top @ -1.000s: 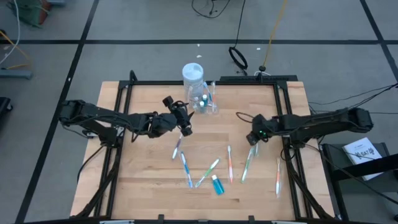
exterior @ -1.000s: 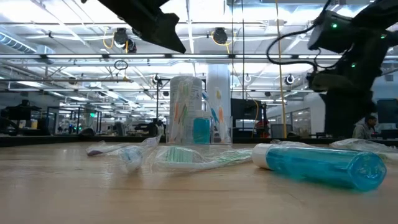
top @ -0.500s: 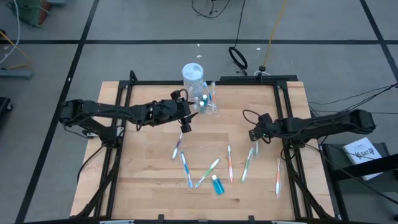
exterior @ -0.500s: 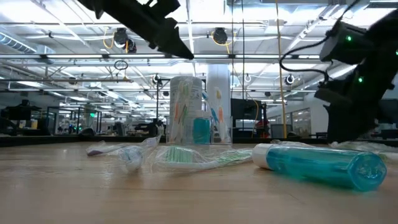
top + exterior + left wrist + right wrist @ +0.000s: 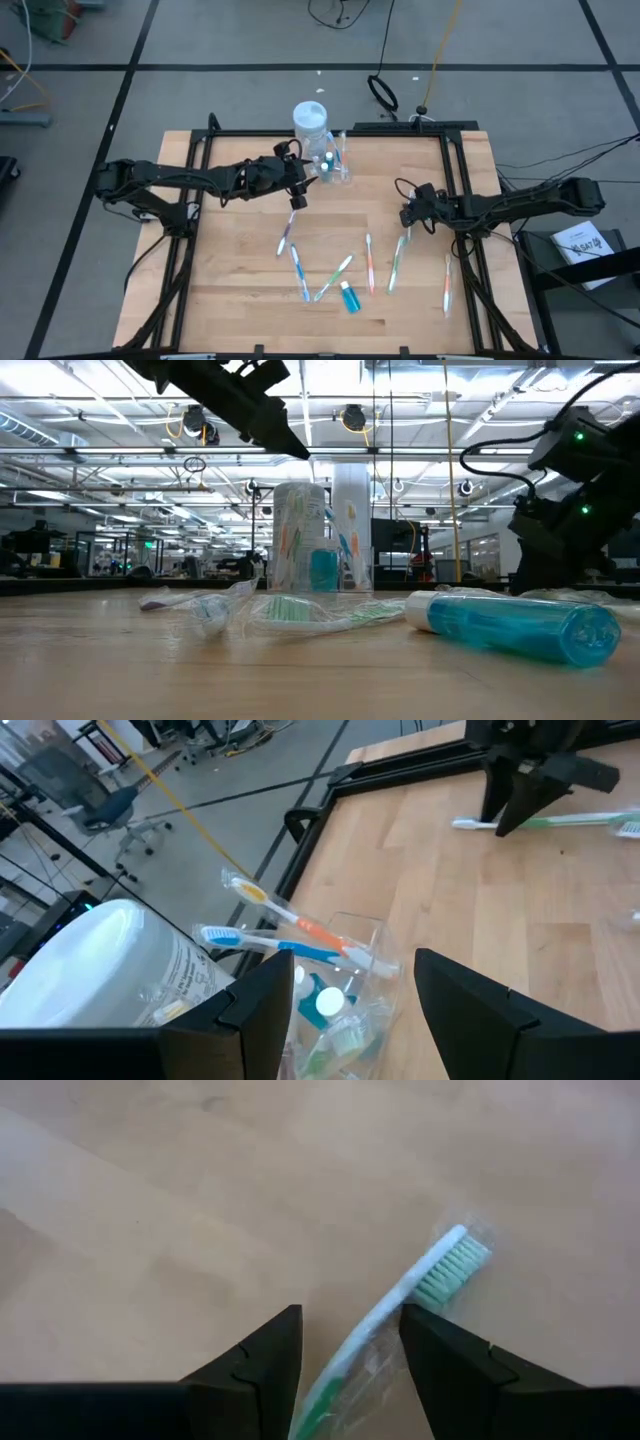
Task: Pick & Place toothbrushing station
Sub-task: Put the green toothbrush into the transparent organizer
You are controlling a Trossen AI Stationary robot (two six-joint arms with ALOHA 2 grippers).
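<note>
Right claw (image 5: 345, 1345) straddling the green toothbrush (image 5: 420, 1290) — the left one over the cup (image 5: 345, 995).

The right claw stood open, a finger on each side of the green toothbrush's handle; the brush lay flat on the desk (image 5: 240, 270), long axis running slantwise across the claw's opening, bristled head pointing away. The left claw (image 5: 296, 196) — open, empty — hung just beside the clear cup, farther from that brush.
</note>
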